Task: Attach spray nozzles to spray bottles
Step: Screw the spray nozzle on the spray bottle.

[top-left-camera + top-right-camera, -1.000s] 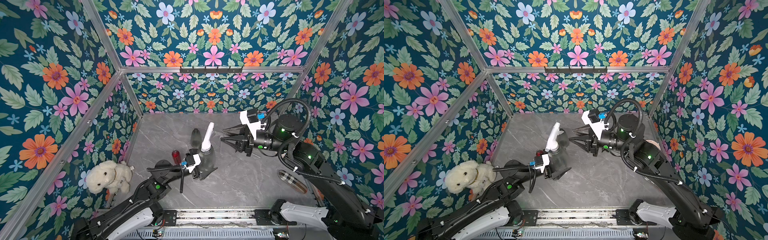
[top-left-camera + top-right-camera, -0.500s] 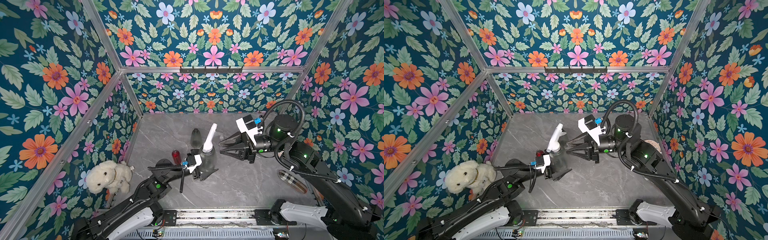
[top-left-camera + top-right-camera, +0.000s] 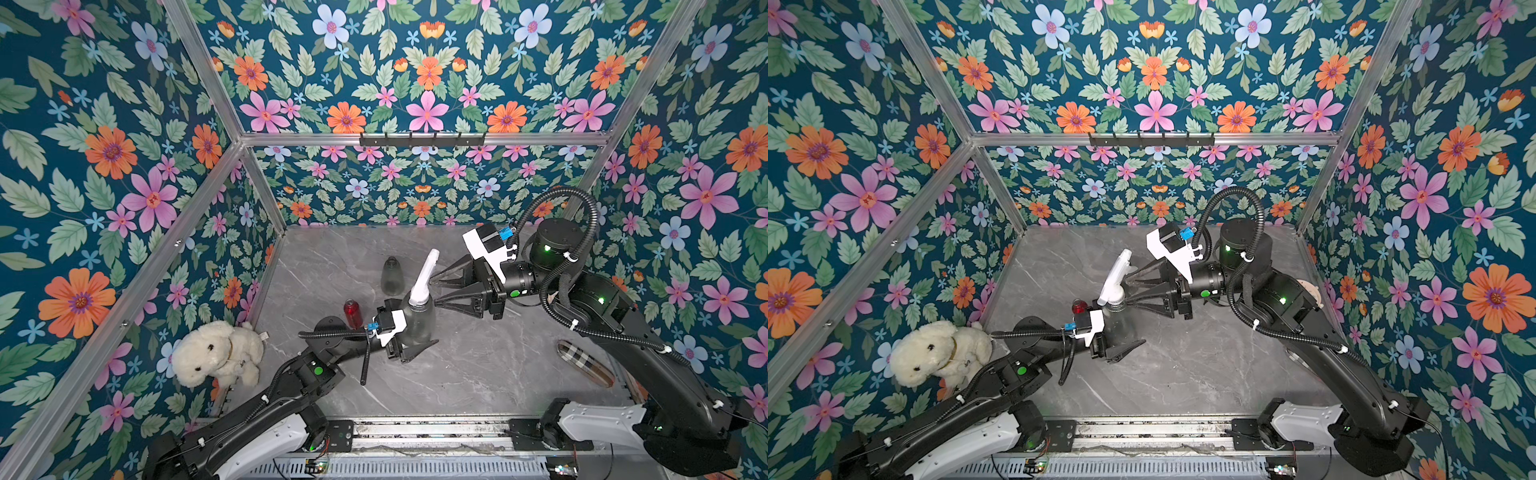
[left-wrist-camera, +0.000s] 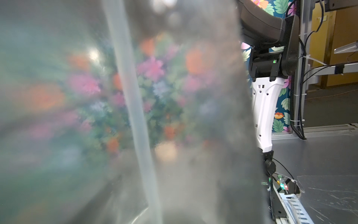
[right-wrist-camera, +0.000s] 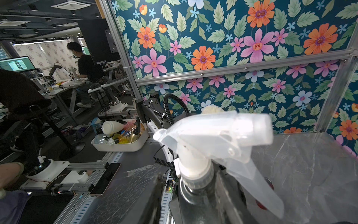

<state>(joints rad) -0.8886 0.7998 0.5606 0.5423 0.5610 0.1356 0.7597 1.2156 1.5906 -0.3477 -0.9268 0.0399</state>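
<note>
My left gripper (image 3: pixel 415 338) is shut on a smoky-grey cone-shaped spray bottle (image 3: pixel 417 322) that stands upright on the table. The bottle's wall fills the left wrist view, with the dip tube (image 4: pixel 135 116) inside it. A whitish spray nozzle (image 3: pixel 424 278) sits on its neck, leaning toward the back. My right gripper (image 3: pixel 434 291) is open and level, with one finger on each side of the nozzle's collar (image 5: pixel 195 174). A second grey spray bottle (image 3: pixel 392 276) stands behind without a nozzle. A small red bottle (image 3: pixel 353 313) stands to the left.
A white plush toy (image 3: pixel 216 353) lies against the left wall. A checked flat object (image 3: pixel 586 361) lies at the right under my right arm. A black hook rail (image 3: pixel 419 139) runs along the back wall. My left arm's cable (image 3: pixel 365 361) hangs down to the table.
My right gripper has moved left toward the held bottle, and its fingers now straddle the nozzle's collar. The left gripper and the bottle have stayed in place.
</note>
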